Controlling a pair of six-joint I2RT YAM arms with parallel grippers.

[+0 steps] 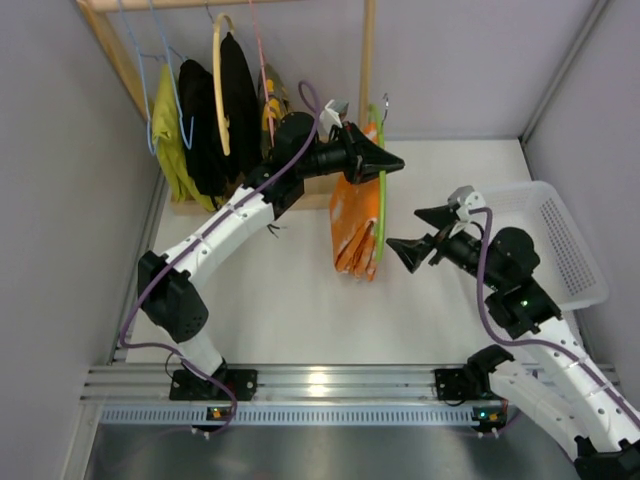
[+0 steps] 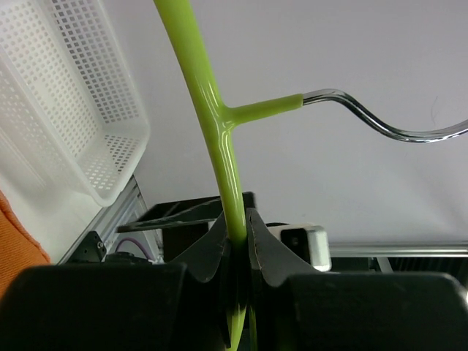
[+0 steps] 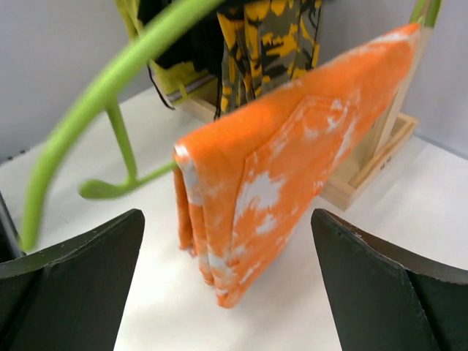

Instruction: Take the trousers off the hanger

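The orange trousers [image 1: 355, 228] with pale blotches hang folded over the lime-green hanger [image 1: 380, 205], held above the table. They also show in the right wrist view [image 3: 270, 175], their lower edge well above the tabletop. My left gripper [image 1: 392, 162] is shut on the hanger's arched bar [image 2: 219, 139] just below its metal hook [image 2: 380, 124]. My right gripper [image 1: 425, 232] is open and empty, a little to the right of the trousers, its fingers [image 3: 73, 270] wide apart and facing the cloth. The hanger's lower bar [image 3: 121, 186] juts out beside the trousers.
A wooden rack [image 1: 365, 70] at the back holds a yellow-green garment [image 1: 172, 140], black garments [image 1: 215, 115] on a pale wooden hanger, and a yellow-and-black camouflage garment [image 3: 278, 36]. A white mesh basket [image 1: 565, 240] stands at the right.
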